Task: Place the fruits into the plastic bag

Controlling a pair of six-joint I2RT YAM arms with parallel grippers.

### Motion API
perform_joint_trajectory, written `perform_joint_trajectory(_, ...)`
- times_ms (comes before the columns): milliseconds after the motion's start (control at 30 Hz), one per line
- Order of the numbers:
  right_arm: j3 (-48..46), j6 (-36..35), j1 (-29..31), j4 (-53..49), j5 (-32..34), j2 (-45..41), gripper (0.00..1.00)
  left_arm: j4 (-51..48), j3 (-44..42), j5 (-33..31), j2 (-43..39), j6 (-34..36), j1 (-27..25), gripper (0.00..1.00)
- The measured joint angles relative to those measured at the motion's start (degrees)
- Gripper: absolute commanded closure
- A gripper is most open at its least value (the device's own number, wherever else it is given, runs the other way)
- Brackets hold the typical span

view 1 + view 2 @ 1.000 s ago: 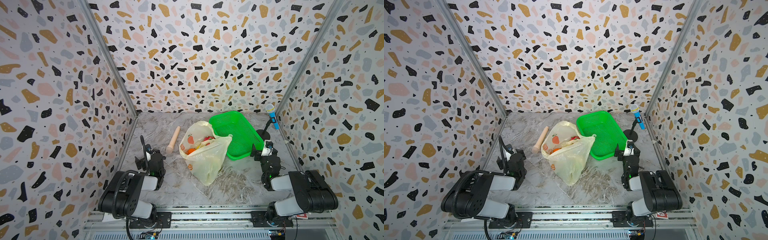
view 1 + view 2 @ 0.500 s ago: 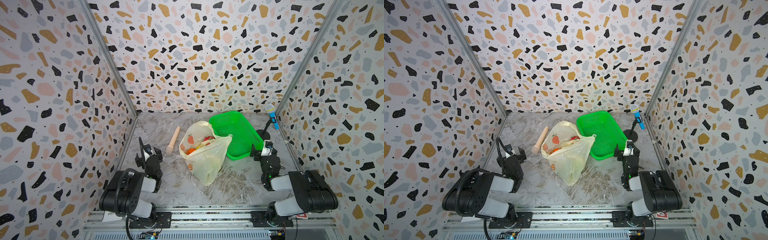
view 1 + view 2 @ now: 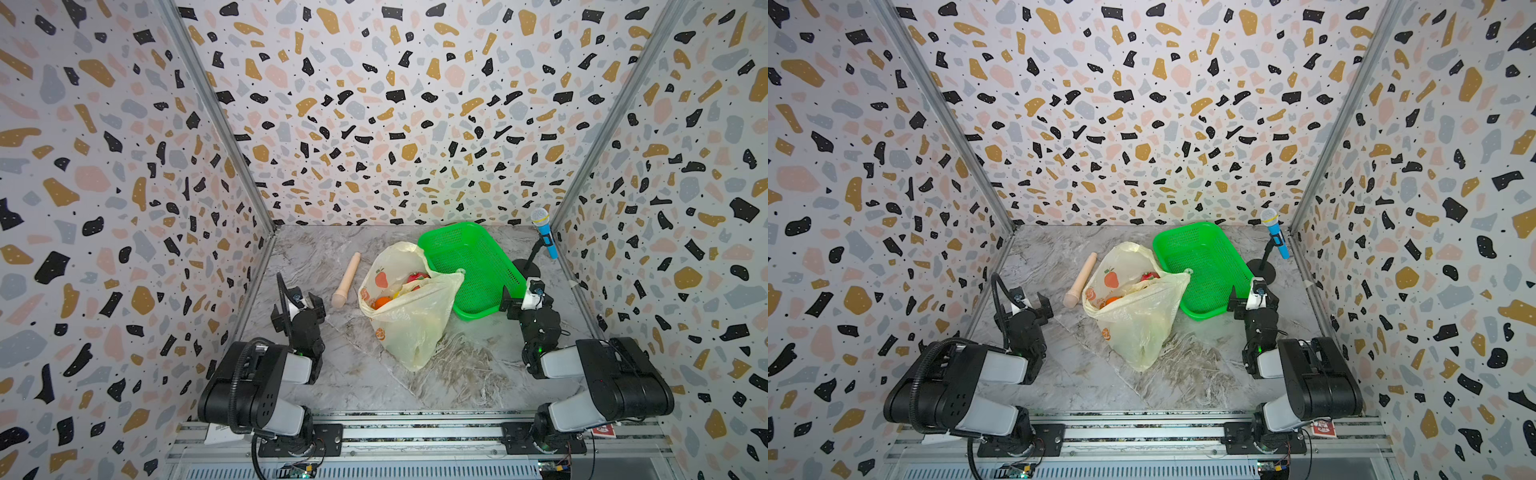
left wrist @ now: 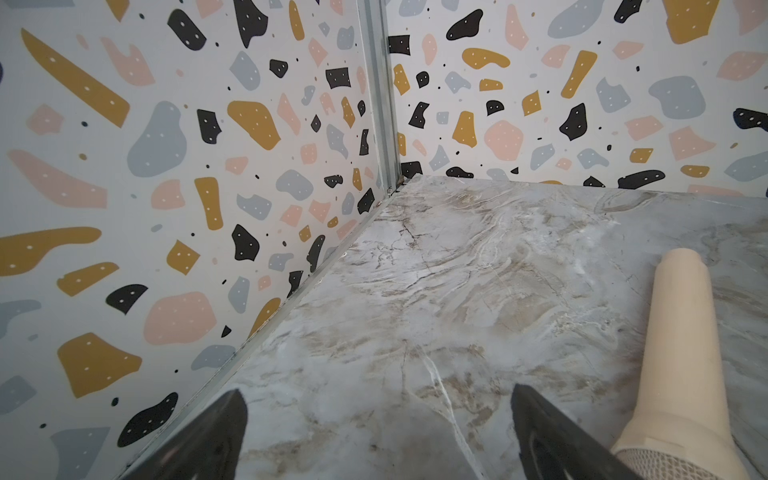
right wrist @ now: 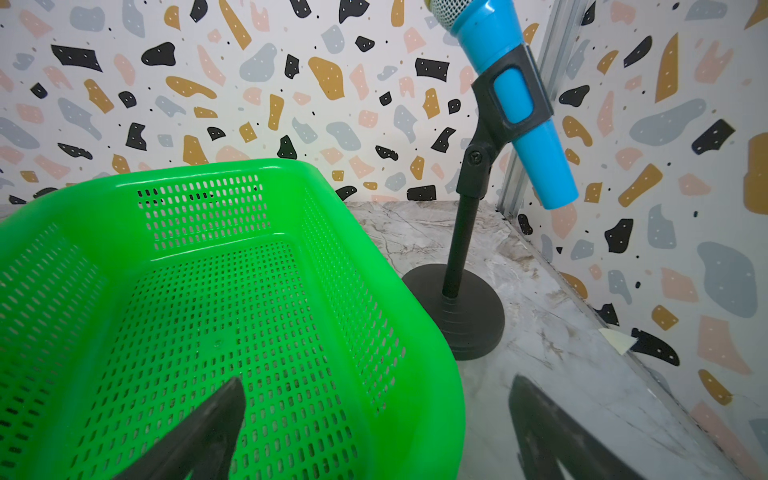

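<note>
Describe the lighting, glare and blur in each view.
Both top views: even, diffuse light, soft shadows, walls splayed by the wide lens; mild sheen on the plastic bag. Left wrist view: left gripper's fingertips dark and soft, beige stick sharp. Right wrist view: glare on the rim of the green basket, right gripper's fingertips blurred, microphone crisp.

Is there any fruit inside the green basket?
No, the green basket shows only its bare mesh floor in the right wrist view; the fruits lie in the plastic bag.
</note>
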Motion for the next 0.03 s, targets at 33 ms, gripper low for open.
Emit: perform_joint_trajectory(33,0.0,0.0,-0.02,0.0,-0.15,0.0,0.01,-0.07,0.0,0.07,0.0,0.0,0.0,0.01)
